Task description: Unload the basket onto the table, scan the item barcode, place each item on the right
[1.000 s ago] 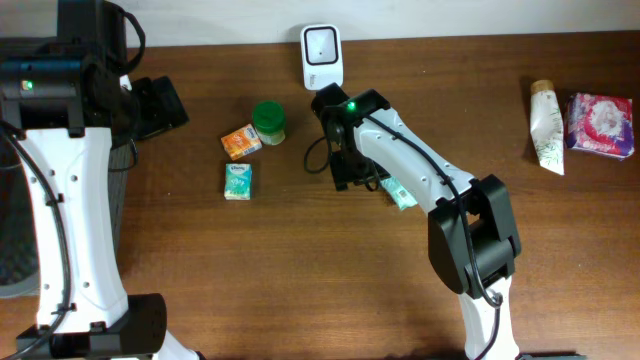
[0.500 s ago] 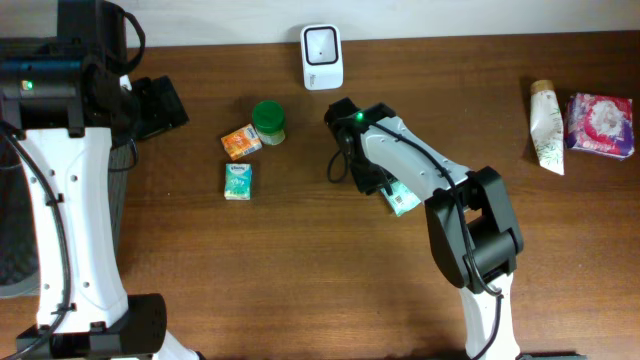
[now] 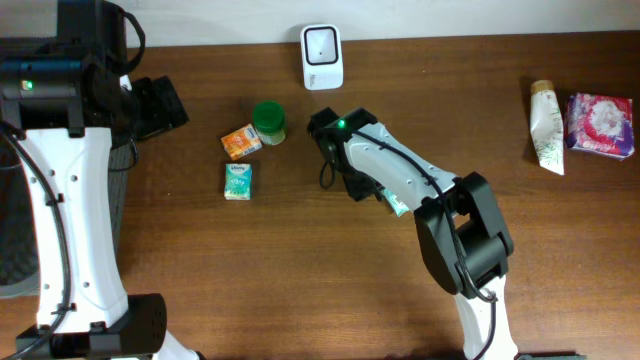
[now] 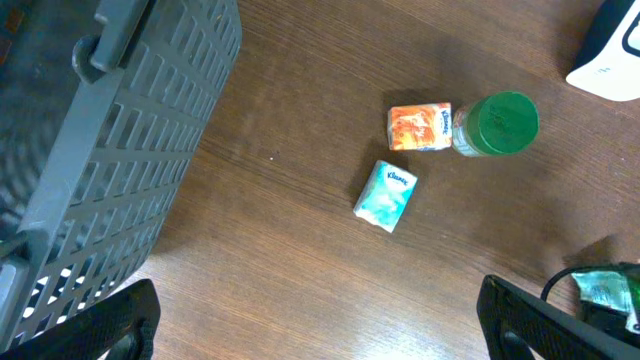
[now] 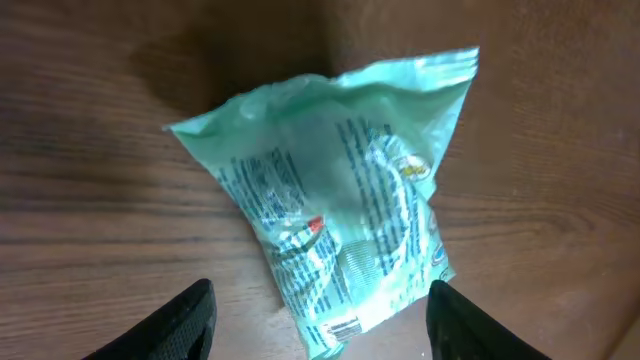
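A crinkled mint-green packet (image 5: 340, 220) lies flat on the wooden table, and a small barcode (image 5: 345, 327) shows near its lower end. My right gripper (image 5: 325, 325) hovers over it, open, with one finger on each side of that lower end and neither touching it. In the overhead view the right gripper (image 3: 355, 180) covers most of the packet (image 3: 396, 204). The white scanner (image 3: 322, 57) stands at the back edge, beyond the gripper. My left gripper (image 4: 320, 340) is wide open over bare wood, far left of the packet and holding nothing.
A green-lidded jar (image 3: 268, 122), an orange pack (image 3: 241, 141) and a teal tissue pack (image 3: 238, 180) lie left of the packet. A grey basket (image 4: 100, 150) stands at the far left. A white tube (image 3: 546, 126) and a pink pack (image 3: 601, 126) lie at the far right.
The right gripper swung right along the table, then came back left and a little nearer, staying over the packet. The packet shifted slightly. The left arm has not moved.
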{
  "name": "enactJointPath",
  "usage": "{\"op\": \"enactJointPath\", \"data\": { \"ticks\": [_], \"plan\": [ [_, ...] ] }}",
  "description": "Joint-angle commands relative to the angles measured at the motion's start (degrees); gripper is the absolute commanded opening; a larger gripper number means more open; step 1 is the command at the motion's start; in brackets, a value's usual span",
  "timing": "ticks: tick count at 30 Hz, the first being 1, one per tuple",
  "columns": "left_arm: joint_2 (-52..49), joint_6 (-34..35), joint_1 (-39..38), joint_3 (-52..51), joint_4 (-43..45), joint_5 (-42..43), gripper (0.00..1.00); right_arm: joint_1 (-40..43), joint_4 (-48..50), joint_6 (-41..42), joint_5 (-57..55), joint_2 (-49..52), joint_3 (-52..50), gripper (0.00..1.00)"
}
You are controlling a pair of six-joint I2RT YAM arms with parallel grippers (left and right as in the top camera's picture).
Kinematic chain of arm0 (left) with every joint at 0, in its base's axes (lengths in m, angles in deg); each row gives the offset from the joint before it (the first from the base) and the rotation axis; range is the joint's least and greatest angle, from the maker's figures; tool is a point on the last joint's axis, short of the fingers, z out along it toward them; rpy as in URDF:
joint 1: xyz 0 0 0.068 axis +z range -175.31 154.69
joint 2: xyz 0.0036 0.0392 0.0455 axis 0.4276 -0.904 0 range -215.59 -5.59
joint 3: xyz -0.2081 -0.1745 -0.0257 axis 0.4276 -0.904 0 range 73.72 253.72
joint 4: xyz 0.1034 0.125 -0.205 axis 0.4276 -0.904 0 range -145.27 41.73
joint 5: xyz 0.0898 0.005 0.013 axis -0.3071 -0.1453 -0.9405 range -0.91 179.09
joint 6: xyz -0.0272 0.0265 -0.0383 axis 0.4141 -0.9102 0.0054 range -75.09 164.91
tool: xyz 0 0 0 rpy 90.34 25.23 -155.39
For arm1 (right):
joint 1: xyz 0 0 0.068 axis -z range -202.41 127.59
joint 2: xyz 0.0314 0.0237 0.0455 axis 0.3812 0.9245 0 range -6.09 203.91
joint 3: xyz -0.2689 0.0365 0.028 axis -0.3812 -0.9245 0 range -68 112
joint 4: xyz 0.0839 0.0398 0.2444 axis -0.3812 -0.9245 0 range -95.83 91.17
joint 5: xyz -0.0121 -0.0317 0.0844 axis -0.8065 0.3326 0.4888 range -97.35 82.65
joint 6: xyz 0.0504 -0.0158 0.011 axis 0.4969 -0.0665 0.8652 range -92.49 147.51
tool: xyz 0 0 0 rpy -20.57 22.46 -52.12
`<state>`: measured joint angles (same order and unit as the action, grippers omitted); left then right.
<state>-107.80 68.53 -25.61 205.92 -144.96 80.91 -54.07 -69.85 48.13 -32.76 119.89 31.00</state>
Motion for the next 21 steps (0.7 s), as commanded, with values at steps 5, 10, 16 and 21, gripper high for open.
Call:
{"op": "enactJointPath", "data": {
  "ticks": [5,10,16,21],
  "plan": [
    [0.9,0.3,0.1,0.2,0.0,-0.2,0.99,-0.3,7.7,-2.1,0.3,0.5,-5.3,0.55],
    [0.9,0.3,0.1,0.2,0.0,-0.2,0.99,1.3,13.0,-3.9,-4.2,0.5,-9.4,0.54],
    [0.9,0.3,0.1,0.2,0.0,-0.2,0.99,6.3,9.3,-3.9,7.1,0.5,-5.3,0.06],
    [0.9,0.3,0.1,0.2,0.0,-0.2,0.99,9.6,-1.6,-11.1,40.0,0.5,12.8,0.04]
  ]
}}
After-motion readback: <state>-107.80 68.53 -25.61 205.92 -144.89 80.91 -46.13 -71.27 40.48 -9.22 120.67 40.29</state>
